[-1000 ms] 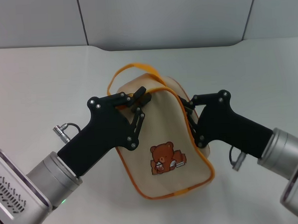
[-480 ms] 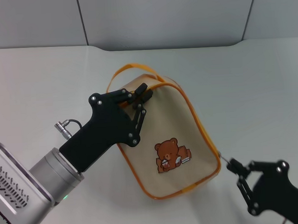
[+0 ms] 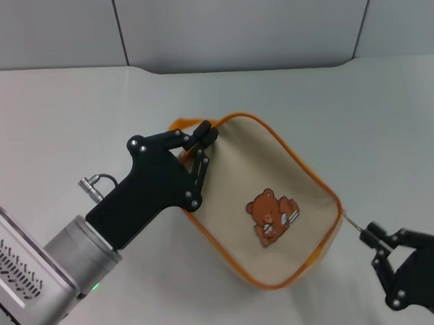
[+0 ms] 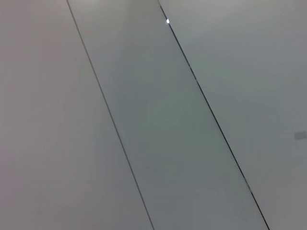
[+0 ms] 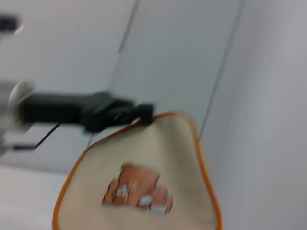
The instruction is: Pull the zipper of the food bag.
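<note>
1. While our left gripper (image 3: 201, 143) clamps the bag (image 3: 266, 203) at its upper corner, fingers narrow on the fabric, the bag lies tilted on the table (image 3: 55, 120), bear face up.
2. Our right gripper (image 3: 371, 236) has swung from the bag's side to its lower corner, fingers pinched on the zipper (image 3: 316, 175) pull.
3. Within 1 second the bag has rotated and stretched between both grips.
4. We judge the zipper is running along its edge.

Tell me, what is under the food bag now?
The food bag lies on the white table, bear face up. Its underside and the orange handle behind the left pincer stay mostly hidden.
</note>
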`<action>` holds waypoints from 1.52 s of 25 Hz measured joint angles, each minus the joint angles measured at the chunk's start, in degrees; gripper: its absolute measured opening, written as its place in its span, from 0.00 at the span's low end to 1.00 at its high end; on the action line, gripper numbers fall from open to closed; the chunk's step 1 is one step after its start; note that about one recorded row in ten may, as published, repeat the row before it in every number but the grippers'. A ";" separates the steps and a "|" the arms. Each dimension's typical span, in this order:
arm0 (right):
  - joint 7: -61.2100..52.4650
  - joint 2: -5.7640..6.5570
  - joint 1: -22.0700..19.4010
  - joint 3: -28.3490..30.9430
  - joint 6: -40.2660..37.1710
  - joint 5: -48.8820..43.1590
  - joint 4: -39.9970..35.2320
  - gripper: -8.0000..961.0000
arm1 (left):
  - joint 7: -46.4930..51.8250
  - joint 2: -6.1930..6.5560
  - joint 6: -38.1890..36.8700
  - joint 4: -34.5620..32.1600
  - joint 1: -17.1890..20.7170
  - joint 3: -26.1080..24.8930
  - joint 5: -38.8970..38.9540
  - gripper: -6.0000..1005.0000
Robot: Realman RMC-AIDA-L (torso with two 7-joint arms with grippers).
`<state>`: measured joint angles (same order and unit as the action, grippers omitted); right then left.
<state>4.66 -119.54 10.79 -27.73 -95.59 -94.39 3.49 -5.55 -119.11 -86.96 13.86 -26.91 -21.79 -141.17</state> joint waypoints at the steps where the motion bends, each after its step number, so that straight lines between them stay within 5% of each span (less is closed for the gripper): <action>1: -1.84 0.08 0.01 0.62 -0.59 0.01 -0.25 0.03 | 0.06 0.00 0.16 0.03 0.34 -0.01 -0.03 0.05; 9: -16.35 0.23 0.82 0.44 -4.85 -0.23 -6.59 0.26 | 1.03 0.05 -0.37 3.43 5.99 -1.82 -0.04 0.05; 14: -32.62 0.40 2.58 0.08 -8.51 -4.20 -16.30 0.42 | 7.22 0.89 -3.87 2.03 6.89 -1.30 -2.16 0.27; 19: -47.83 1.96 5.66 0.04 -14.62 -13.55 -25.62 0.59 | 26.44 3.91 -10.00 -6.88 2.36 -1.07 -16.87 0.48; 22: -54.50 4.45 10.15 0.05 -18.80 -20.75 -26.48 0.71 | 35.38 4.43 -12.70 -12.54 -0.88 0.64 -23.07 0.59; 24: -55.57 4.74 11.18 0.05 -19.70 -22.69 -26.54 0.79 | 40.23 4.04 -15.04 -17.16 -2.67 3.38 -24.20 0.67; 32: -56.79 4.16 14.61 0.05 -20.00 -28.01 -26.83 0.87 | 43.09 3.20 -19.28 -23.11 -3.43 6.31 -24.25 0.82; 38: -56.78 4.10 14.72 0.05 -19.46 -28.23 -26.89 0.87 | 42.66 3.08 -19.37 -23.29 -3.19 6.07 -24.15 0.82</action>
<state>-52.12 -115.44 25.51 -27.68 -115.05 -122.62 -23.40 37.11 -116.02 -106.33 -9.43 -30.10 -15.71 -165.32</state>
